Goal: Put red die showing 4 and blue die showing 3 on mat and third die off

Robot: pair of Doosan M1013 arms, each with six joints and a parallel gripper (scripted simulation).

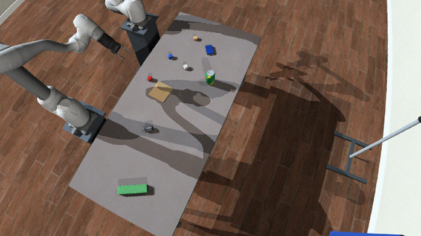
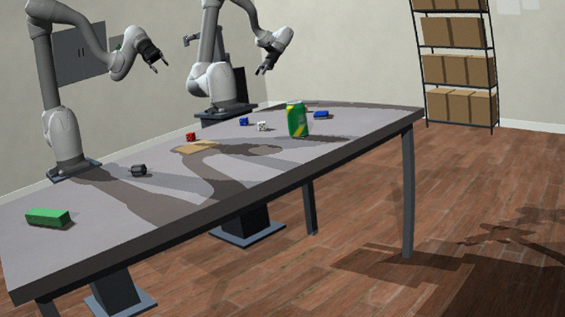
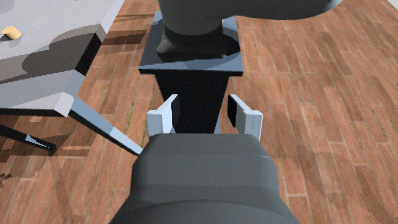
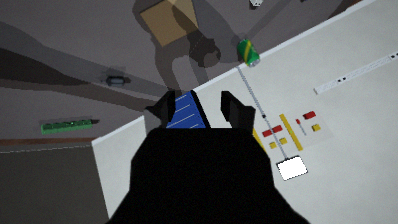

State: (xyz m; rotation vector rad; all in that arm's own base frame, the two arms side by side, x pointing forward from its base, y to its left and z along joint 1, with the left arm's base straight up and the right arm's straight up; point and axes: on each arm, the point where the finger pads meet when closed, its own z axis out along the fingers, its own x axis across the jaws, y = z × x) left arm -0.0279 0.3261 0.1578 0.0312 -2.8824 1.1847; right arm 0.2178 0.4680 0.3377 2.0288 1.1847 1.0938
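Three dice, one mat, one can, two open tools
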